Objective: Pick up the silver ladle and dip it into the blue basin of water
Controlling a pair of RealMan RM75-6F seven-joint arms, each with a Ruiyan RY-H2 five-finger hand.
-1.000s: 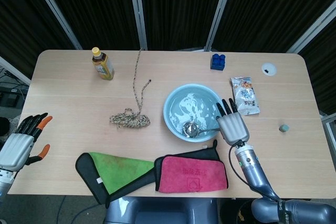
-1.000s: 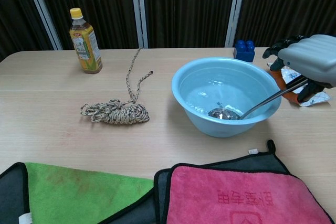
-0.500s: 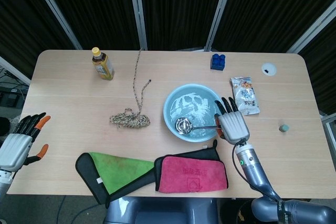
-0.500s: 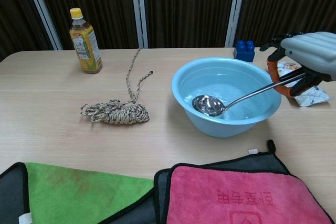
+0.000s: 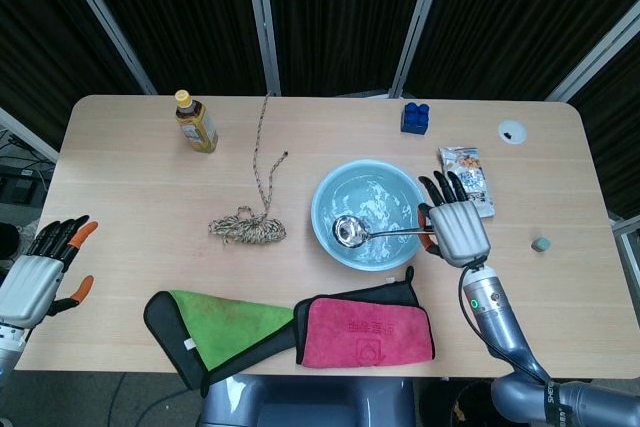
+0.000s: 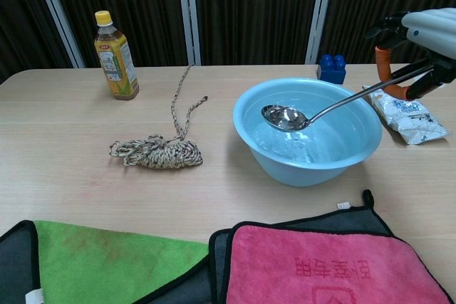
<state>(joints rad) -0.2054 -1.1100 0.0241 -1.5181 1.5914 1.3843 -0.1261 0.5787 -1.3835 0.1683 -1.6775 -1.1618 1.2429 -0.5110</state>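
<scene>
The silver ladle (image 6: 285,117) hangs over the blue basin (image 6: 308,162) with its bowl (image 5: 348,231) lifted clear of the water. Its long handle (image 6: 370,90) runs right into my right hand (image 5: 459,229), which grips it beside the basin's right rim. In the chest view that right hand (image 6: 426,33) shows at the upper right edge, above the table. The basin (image 5: 325,200) holds rippling water. My left hand (image 5: 38,270) floats off the table's left front corner, fingers spread, holding nothing.
A tea bottle (image 5: 194,121) stands back left. A coiled rope (image 5: 247,226) lies left of the basin. Green (image 5: 232,321) and pink (image 5: 366,330) cloths lie along the front edge. A snack packet (image 5: 466,171), blue block (image 5: 416,116) and small white disc (image 5: 512,130) sit at right.
My right hand rose and moved right, lifting the ladle's bowl from the basin's bottom up out of the water. The left hand barely shifted.
</scene>
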